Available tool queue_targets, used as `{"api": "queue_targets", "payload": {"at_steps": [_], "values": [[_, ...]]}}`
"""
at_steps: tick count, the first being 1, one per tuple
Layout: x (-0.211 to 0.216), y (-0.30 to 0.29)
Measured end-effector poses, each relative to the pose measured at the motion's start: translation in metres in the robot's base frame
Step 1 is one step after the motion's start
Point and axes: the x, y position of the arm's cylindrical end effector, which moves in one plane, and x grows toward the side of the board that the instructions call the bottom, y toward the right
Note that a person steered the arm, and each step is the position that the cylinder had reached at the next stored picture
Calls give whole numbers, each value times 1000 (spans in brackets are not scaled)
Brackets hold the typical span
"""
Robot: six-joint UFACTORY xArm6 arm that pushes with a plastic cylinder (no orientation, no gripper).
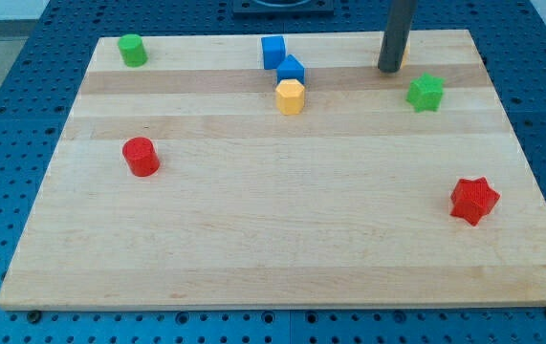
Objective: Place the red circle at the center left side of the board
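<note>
The red circle (141, 157) stands on the wooden board (282, 239) at the view's left, about mid-height. My tip (388, 69) is at the view's top right, far from the red circle. It stands just left of and above the green star (425, 93). A sliver of a yellow block peeks out behind the rod on its right side.
A green circle (133, 50) is at the top left corner. Two blue blocks (273, 52) (291, 69) and a yellow hexagon (291, 96) cluster at the top middle. A red star (473, 200) lies at the right, low.
</note>
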Motion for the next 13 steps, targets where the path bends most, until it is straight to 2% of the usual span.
{"api": "queue_targets", "payload": {"at_steps": [2,3,5,8,11,12,13], "values": [[-7,1],[37,1],[54,-3],[172,-95],[184,-118],[199,-155],[203,-227]]}}
